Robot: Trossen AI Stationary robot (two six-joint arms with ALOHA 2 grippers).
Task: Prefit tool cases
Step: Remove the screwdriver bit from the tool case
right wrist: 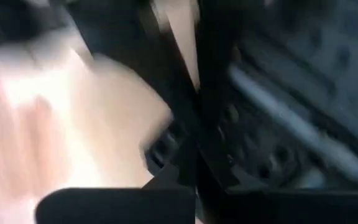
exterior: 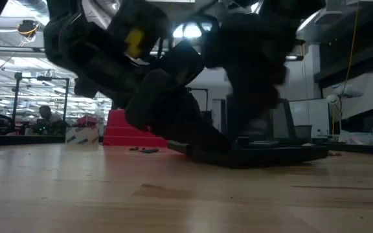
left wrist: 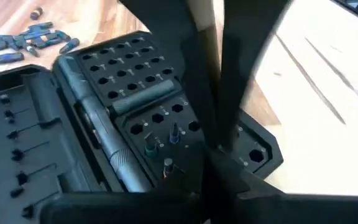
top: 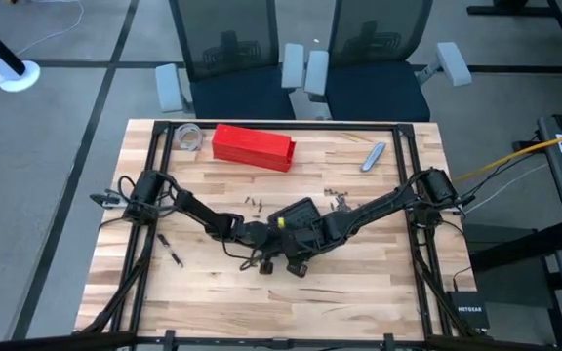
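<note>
The wooden bench [top: 359,283] fills most of what I can see from above, with two office chairs [top: 301,49] pushed up to its far edge. Both dark arms reach in from the sides and meet near the middle, over the tool case [top: 299,216] — a small black case lying open and flat on the bench, half buried under them. From the left wrist its gridded sockets are plain: a few bits stand in them, a long driver handle [left wrist: 114,155] lies in the trough between the halves, and the nearer half is cut off at the frame's edge.

The left claw [left wrist: 219,140] has its fingers pressed together, tips down on the socketed half near its outer corner. The right claw [right wrist: 194,158] is closed too, at the case's edge, though its own view is so smeared that I cannot tell just what it touches. From bench height the arms are a dark mass blocking much of the view — the case's flat edge [exterior: 258,154] shows beneath.

Farther back lies a long red box [top: 253,146], a clear roll [top: 189,136] beside it, and a grey tool [top: 374,156] towards the right. Loose bits [top: 255,204] are scattered just behind the case.
</note>
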